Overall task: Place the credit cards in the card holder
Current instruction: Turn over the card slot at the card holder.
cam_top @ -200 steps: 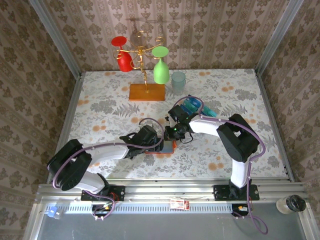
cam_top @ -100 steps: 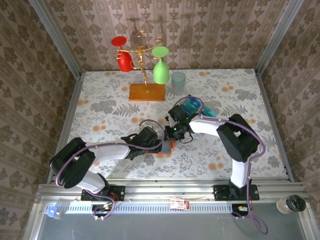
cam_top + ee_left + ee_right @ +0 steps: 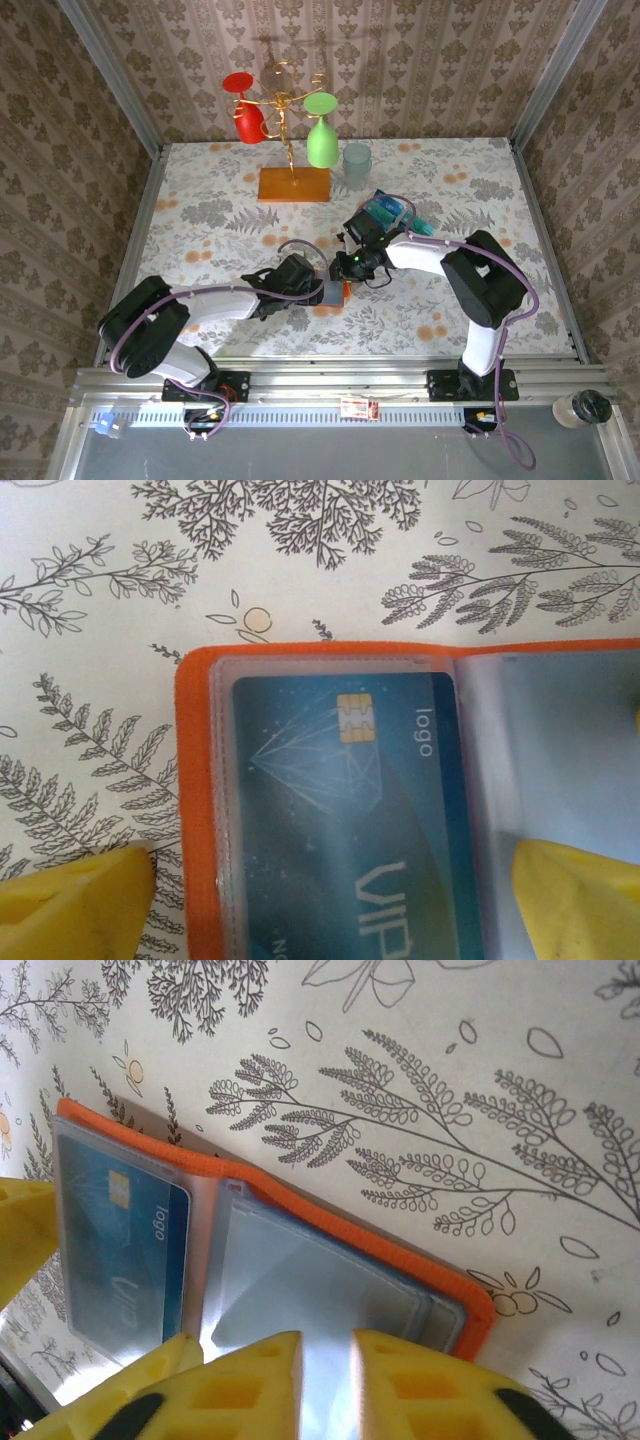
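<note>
The card holder lies open and flat on the floral table, filling the lower centre and right of the left wrist view, with its orange rim running along the top and left. The left gripper has its jaws wide apart. One yellow fingertip sits at the lower left, on the table just outside the orange edge. The other sits at the lower right, over the pale grey-blue right page, so the left page lies between them. In that page's clear pocket sits a teal credit card with a gold chip, a line-drawn diamond, the word "logo" and large letters "VIP" cut by the bottom edge; smaller writing below is too cropped to read. In the right wrist view the card holder slants from upper left to lower right, the credit card in its left page showing "logo" sideways. The right gripper, at bottom centre, has its jaws nearly together over the near edge of the right page, leaving a narrow slit; whether they pinch the clear sleeve cannot be told. In the top view the card holder lies at centre, between the left gripper and the right gripper, with blue and teal credit cards further up and to the right.
</note>
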Controlling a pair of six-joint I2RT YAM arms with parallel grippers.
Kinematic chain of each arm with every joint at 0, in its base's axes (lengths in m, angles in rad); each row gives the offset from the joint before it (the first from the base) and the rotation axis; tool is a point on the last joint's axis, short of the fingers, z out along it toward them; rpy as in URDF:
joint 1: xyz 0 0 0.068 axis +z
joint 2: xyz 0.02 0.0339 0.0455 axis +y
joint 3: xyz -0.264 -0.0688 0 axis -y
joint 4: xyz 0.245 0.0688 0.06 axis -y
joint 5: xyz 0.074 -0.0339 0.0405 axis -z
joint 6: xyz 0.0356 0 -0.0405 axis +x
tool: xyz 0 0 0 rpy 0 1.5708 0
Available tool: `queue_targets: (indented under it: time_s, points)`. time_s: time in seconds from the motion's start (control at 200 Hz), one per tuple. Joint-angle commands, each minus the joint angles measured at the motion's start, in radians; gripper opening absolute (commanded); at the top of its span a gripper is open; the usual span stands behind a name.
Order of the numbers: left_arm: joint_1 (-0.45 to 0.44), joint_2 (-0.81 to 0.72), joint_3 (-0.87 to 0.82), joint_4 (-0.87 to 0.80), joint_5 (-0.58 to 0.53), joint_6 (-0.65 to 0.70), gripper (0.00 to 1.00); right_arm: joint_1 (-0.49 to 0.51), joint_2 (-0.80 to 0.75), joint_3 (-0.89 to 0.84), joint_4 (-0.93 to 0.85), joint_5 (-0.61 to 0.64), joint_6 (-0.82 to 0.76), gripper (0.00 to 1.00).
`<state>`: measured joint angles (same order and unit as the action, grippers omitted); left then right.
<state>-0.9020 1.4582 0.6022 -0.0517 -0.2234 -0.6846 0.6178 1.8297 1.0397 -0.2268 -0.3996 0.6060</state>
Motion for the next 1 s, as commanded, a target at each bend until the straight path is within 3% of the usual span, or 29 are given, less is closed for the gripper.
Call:
queue_targets:
  time_s: [0.0, 0.15, 0.995]
  points:
    - [-0.002, -0.048, -0.013, -0.023, -0.001, 0.005, 0.96, -0.003, -0.046, -0.009, -0.016, 0.009, -0.007, 0.13]
    - [-0.002, -0.090, 0.002, -0.040, 0.003, 0.018, 0.98, -0.003, -0.052, 0.015, -0.072, 0.042, -0.050, 0.06]
    - [-0.002, -0.046, -0.004, -0.030, 0.018, 0.041, 1.00, 0.023, 0.095, 0.083, -0.046, -0.040, -0.031, 0.04]
